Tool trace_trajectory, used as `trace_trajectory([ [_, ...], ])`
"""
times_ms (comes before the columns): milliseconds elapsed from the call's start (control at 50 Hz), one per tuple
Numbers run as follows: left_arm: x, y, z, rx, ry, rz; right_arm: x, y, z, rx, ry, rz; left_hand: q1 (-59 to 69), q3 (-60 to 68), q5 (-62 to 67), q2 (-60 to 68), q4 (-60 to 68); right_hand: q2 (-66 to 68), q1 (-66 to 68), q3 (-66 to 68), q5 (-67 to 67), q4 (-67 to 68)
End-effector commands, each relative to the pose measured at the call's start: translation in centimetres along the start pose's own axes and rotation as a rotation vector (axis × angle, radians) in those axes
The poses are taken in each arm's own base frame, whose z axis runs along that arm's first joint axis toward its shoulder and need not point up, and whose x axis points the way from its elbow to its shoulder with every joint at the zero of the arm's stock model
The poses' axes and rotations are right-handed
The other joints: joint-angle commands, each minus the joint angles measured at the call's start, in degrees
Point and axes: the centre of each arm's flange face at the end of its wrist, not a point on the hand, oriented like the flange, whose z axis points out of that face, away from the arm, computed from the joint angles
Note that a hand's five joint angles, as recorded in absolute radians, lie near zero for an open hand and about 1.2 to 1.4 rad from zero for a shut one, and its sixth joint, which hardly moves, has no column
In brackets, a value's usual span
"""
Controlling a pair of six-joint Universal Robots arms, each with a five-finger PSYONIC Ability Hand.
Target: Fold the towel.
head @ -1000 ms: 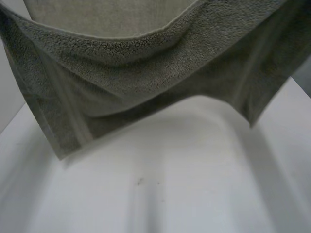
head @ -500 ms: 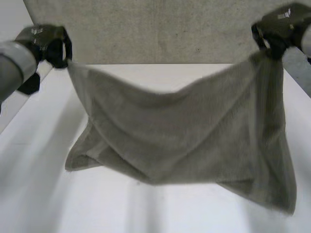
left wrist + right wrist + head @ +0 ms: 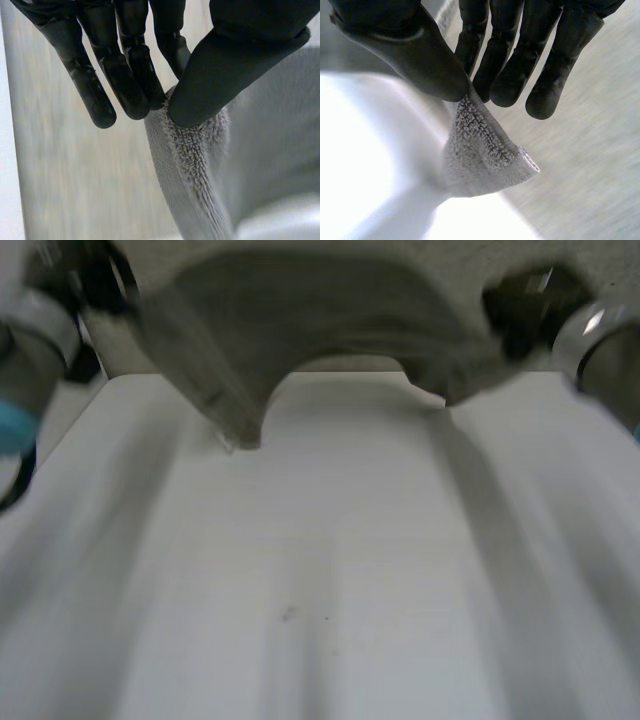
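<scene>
A grey terry towel [image 3: 320, 310] is stretched in the air above the far end of the white table [image 3: 320, 570], swung away from me. My left hand [image 3: 95, 280] holds one top corner; its thumb [image 3: 215, 80] pinches the towel's hem [image 3: 192, 150] against the fingers [image 3: 130, 75]. At the far right my right hand [image 3: 525, 310] holds the other top corner, where its thumb [image 3: 425, 60] and fingers [image 3: 505, 65] pinch a small fold of towel [image 3: 480, 150]. The towel's lower corners hang free.
A speckled grey wall [image 3: 600, 260] stands behind the table's far edge. Bare white tabletop lies below the towel, with a small dark speck [image 3: 288, 615] near the middle.
A second ago the towel hung close before the head camera; then it dropped low over the table. Now both hands have flung it away from me, and its lower edge has swung toward the far wall.
</scene>
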Motion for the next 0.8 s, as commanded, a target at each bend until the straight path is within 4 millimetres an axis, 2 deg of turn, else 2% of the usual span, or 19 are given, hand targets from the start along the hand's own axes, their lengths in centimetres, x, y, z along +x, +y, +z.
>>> trace_trajectory([
  [20, -2.6, 11.6, -4.6, -0.31, -0.03, 0.0, -5.7, 8.5, -1.8, -0.187, -0.211, 0.028, 11.6, 10.2, 11.1, 10.2, 10.1, 4.0, 3.3, 3.5, 2.8, 3.2],
  [40, -2.6, 11.6, -4.6, -0.311, -0.03, 0.0, -6.7, 9.9, -2.3, -0.207, -0.231, 0.033, 11.6, 10.2, 11.1, 10.2, 10.1, 4.0, 3.3, 3.5, 2.8, 3.2],
  [60, -2.9, 13.1, -5.7, -0.346, -0.035, 0.015, -6.7, 9.9, -2.3, -0.207, -0.231, 0.033, 11.6, 10.2, 11.1, 10.2, 10.1, 4.0, 3.3, 3.5, 2.8, 3.2],
  [80, -3.1, 14.4, -6.7, -0.373, -0.034, 0.037, -7.4, 11.1, -2.7, -0.229, -0.243, 0.037, 11.6, 10.2, 11.1, 10.2, 10.1, 4.0, 3.3, 3.5, 2.8, 3.2],
  [100, -3.1, 14.4, -6.7, -0.373, -0.034, 0.037, -8.1, 12.2, -3.4, -0.255, -0.26, 0.038, 11.6, 10.2, 11.1, 10.2, 10.1, 4.0, 3.3, 3.5, 2.8, 3.2],
  [120, -3.2, 15.2, -7.6, -0.39, -0.03, 0.065, -8.1, 12.2, -3.4, -0.256, -0.26, 0.038, 11.6, 10.2, 11.1, 10.2, 10.1, 4.0, 3.3, 3.5, 2.8, 3.2],
  [140, -3.3, 15.8, -8.3, -0.403, -0.029, 0.094, -8.6, 13.0, -4.0, -0.279, -0.276, 0.036, 11.6, 10.2, 11.1, 10.2, 10.1, 4.0, 3.3, 3.5, 2.8, 3.2],
  [180, -3.4, 16.2, -8.9, -0.413, -0.025, 0.12, -9.1, 13.7, -4.6, -0.302, -0.291, 0.032, 11.6, 10.2, 11.1, 10.2, 10.1, 4.0, 3.3, 3.5, 2.8, 3.2],
  [260, -3.5, 16.2, -9.4, -0.41, -0.02, 0.155, -9.5, 14.9, -5.8, -0.326, -0.298, 0.043, 11.6, 10.2, 11.1, 10.2, 10.1, 4.0, 3.3, 3.5, 2.8, 3.2],
  [400, -3.4, 15.3, -9.4, -0.378, -0.022, 0.162, -9.3, 16.2, -6.2, -0.281, -0.246, 0.045, 11.6, 10.2, 11.1, 10.2, 10.1, 4.0, 3.3, 3.5, 2.8, 3.2],
  [440, -4.0, 15.0, -9.1, -0.362, -0.042, 0.157, -8.9, 16.6, -6.1, -0.271, -0.224, 0.042, 11.6, 10.2, 11.1, 10.2, 10.1, 0.1, -0.7, -0.5, -1.2, -0.8],
  [460, -4.0, 15.0, -9.1, -0.362, -0.042, 0.157, -8.7, 17.0, -6.0, -0.267, -0.213, 0.037, 11.6, 10.2, 11.1, 10.2, 10.1, -11.3, -12.0, -11.8, -12.5, -12.1],
  [540, -4.7, 14.8, -9.0, -0.355, -0.061, 0.157, -8.5, 17.3, -5.8, -0.264, -0.196, 0.03, 11.6, 10.2, 11.1, 10.2, 10.1, -16.4, -17.2, -16.9, -17.7, -17.3],
  [580, -4.8, 14.8, -9.0, -0.356, -0.065, 0.156, -8.3, 17.4, -5.5, -0.267, -0.18, 0.032, 11.6, 10.2, 11.1, 10.2, 10.1, -27.8, -28.6, -28.3, -29.0, -28.7],
  [800, -5.2, 14.9, -8.9, -0.36, -0.073, 0.154, -7.9, 17.7, -5.6, -0.307, -0.158, 0.036, 11.6, 10.2, 11.1, 10.2, 10.1, -34.1, -34.8, -34.6, -35.3, -35.0],
])
